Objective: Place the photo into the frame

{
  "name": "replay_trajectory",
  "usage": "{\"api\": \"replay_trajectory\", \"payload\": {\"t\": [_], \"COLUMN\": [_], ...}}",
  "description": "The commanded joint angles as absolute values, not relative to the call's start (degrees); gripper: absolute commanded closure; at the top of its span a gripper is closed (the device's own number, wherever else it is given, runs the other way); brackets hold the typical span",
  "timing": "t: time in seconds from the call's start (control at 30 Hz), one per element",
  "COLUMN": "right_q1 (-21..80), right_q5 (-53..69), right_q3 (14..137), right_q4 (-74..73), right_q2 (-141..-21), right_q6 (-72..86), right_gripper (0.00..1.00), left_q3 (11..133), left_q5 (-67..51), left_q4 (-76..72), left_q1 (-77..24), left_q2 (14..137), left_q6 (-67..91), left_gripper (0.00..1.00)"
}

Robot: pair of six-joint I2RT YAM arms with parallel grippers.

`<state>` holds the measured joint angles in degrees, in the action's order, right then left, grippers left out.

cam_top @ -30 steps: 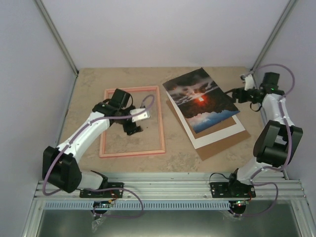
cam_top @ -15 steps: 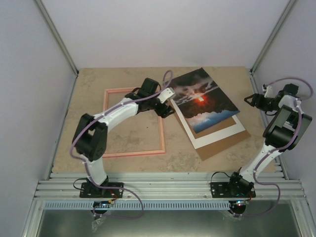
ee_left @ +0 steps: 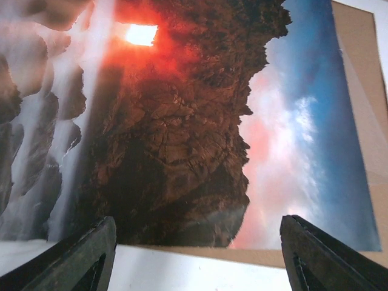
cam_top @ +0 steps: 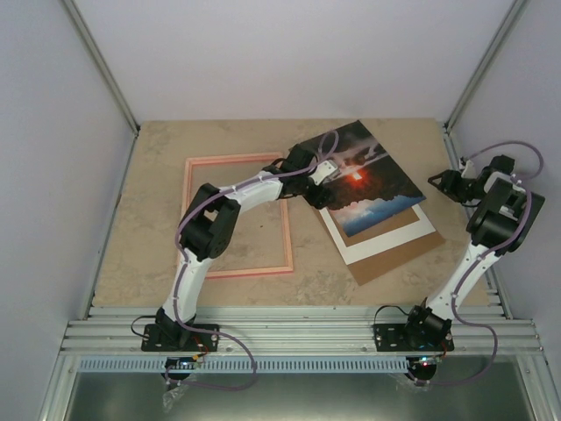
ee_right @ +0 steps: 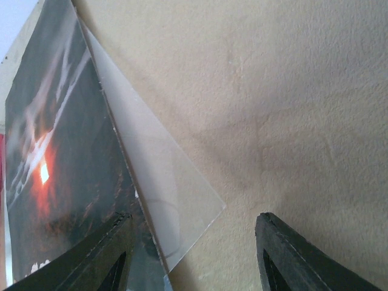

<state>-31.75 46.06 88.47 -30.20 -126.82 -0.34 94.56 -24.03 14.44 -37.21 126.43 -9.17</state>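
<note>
The photo (cam_top: 359, 175), a red sun glow in dark clouds with blue-white clouds at its near end, lies at the back right on top of a white mat sheet (cam_top: 394, 235) and a brown backing board (cam_top: 399, 260). The pink frame (cam_top: 235, 272) lies flat to its left, with bare table inside it. My left gripper (cam_top: 322, 195) is open over the photo's left edge. In the left wrist view the photo (ee_left: 182, 133) fills the picture above the open gripper (ee_left: 197, 260). My right gripper (cam_top: 441, 181) is open and empty just right of the photo (ee_right: 54, 176).
A clear sheet (ee_right: 163, 182) sticks out from under the photo's right edge onto the table. The white mat (ee_left: 182, 276) and brown board (ee_left: 361, 103) show around the photo. Side walls and metal posts close in the table; the right arm is near the right wall.
My left arm has swung right from inside the frame to the photo's left edge. My right arm has drawn back towards the right wall. The photo has not moved.
</note>
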Motion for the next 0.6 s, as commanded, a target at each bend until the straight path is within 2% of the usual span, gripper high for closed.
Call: {"api": "replay_trajectory", "payload": {"t": [0.0, 0.37, 0.57], "right_q1": [-31.63, -29.03, -28.99], "right_q5": [46.10, 50.77, 53.38], "right_q3": [90.21, 90.61, 88.83], "right_q4": [-28.12, -26.79, -23.82], "right_q2": [-130.36, -134.10, -132.89], "right_q6": [3.43, 8.48, 11.23], "right_gripper": [0.43, 0.40, 0.49], "left_q3": [98.86, 99.21, 99.16], "left_q5": [-23.08, -23.43, -23.60], "left_q4": [13.79, 13.36, 13.42], "left_q1": [-37.53, -37.53, -37.64], "left_q2": [130.90, 134.11, 134.64], "left_q6": [-9.02, -9.18, -9.28], "left_gripper": [0.24, 0.26, 0.27]}}
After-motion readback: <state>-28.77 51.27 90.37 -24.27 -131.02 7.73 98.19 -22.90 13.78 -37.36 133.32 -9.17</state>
